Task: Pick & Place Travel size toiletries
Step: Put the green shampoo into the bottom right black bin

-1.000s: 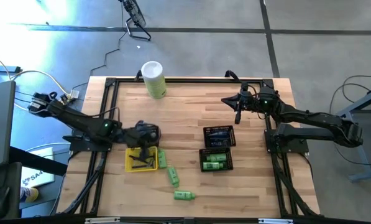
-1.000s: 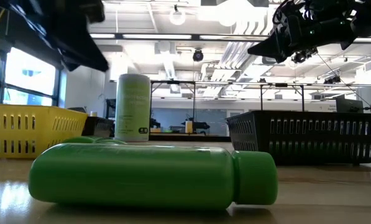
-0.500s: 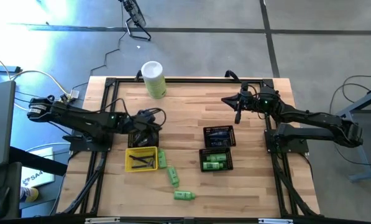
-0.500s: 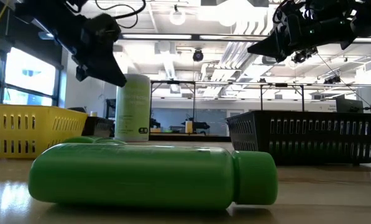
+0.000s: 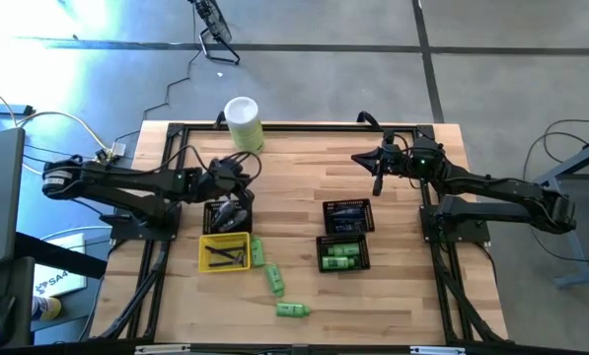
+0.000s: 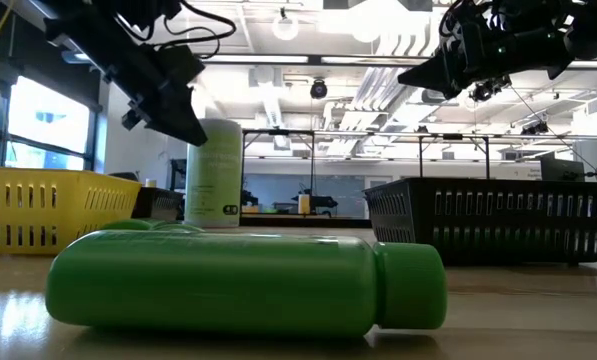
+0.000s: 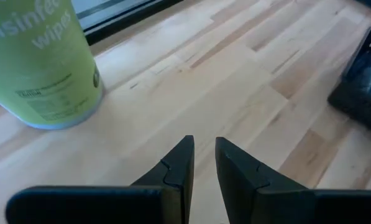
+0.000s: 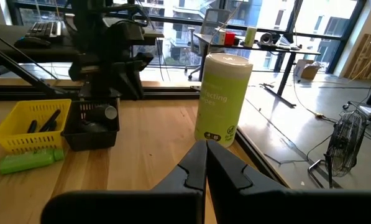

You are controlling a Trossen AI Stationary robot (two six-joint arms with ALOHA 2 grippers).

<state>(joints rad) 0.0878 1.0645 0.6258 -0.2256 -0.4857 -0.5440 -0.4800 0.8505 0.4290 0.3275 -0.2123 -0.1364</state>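
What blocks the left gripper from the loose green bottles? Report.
Nothing visible. The left gripper hangs over a small black basket; that and the yellow tray lie low beside the way to the green bottles.

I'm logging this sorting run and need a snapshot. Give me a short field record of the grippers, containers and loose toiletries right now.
left gripper: empty, fingers slightly apart, raised over the small black basket
right gripper: shut, empty, raised at the table's far right side
yellow tray: holds dark tubes
three black baskets: two with dark items, one with green bottles
loose green bottles: three on the table
wipes canister: upright, far edge
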